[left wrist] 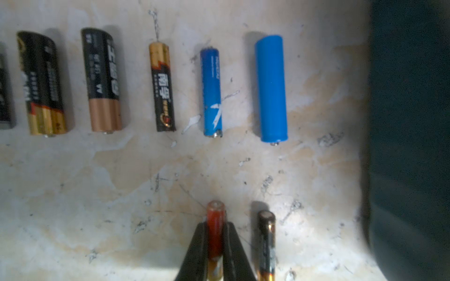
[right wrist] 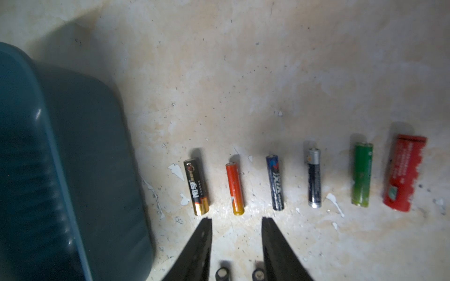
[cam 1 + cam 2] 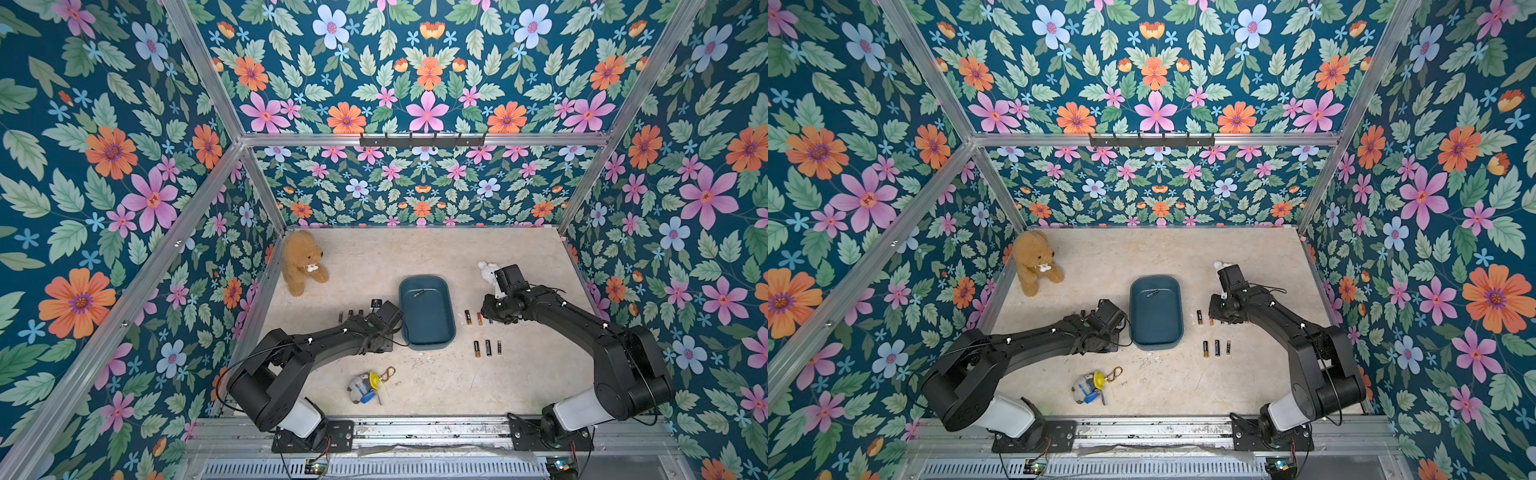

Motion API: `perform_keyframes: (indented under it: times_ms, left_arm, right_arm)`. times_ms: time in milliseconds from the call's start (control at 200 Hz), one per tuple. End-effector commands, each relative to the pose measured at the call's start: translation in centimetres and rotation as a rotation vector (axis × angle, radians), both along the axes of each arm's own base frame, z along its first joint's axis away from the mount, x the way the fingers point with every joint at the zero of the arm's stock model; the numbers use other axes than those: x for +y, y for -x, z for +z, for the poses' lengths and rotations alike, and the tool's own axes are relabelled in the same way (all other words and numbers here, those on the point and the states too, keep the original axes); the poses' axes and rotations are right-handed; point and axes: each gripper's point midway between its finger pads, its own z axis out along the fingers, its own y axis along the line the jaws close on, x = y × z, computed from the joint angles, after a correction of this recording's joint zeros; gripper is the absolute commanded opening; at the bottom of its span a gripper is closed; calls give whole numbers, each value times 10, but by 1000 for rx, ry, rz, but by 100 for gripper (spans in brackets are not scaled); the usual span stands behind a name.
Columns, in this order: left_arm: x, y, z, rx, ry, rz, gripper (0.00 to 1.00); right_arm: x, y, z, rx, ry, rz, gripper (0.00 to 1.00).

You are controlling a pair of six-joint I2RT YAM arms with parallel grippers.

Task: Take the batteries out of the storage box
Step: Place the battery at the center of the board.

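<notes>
One thin item (image 3: 419,293) lies inside the storage box (image 3: 430,332) toward its far end in both top views, too small for me to name. The box sits mid-table between my left arm (image 3: 324,338) and right arm (image 3: 573,316). On the table either side of it lie batteries: a short row (image 3: 351,314) by the left arm, a pair (image 3: 467,316) just right of the box, and a nearer row of three (image 3: 488,348). A teddy bear (image 3: 301,262) sits far left, a white plush toy (image 3: 484,270) beyond the right wrist, and a keychain toy (image 3: 365,386) near the front. From up here I cannot read either set of jaws.

On the left wrist camera, the left gripper (image 1: 216,225) is clamped on a red-orange battery (image 1: 215,211), jaws tight against its sides. A thin dark battery (image 1: 266,243) lies just beside it, parallel. Past them runs a spaced row:
- fat black-and-gold battery (image 1: 41,82)
- fat black-and-copper battery (image 1: 102,77)
- thin black-and-gold battery (image 1: 162,87)
- thin blue battery (image 1: 211,92)
- plain blue battery (image 1: 271,87), nearest the box wall (image 1: 409,121)

On the right wrist camera, the right gripper (image 2: 236,220) stands with its jaws parted and empty. Just past its tips lie six in a row, each apart from the next:
- black-and-gold battery (image 2: 196,186), nearest the box (image 2: 60,170)
- orange battery (image 2: 234,188)
- dark blue battery (image 2: 274,182)
- black-and-silver battery (image 2: 313,177)
- green battery (image 2: 362,174)
- red battery (image 2: 404,172)
</notes>
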Motion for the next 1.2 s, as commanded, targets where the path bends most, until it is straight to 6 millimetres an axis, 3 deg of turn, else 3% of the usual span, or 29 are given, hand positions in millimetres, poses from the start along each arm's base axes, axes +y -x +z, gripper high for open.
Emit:
perform_keyframes:
  times_ms: [0,1195]
  left_arm:
    - [6,7,-7,32,-16,8,9]
    - [7,7,-2,21,-12,11,20]
  right_arm:
    - [-1,0,1,-1,4,2,40]
    - [-1,1,2,-3,7,0,40]
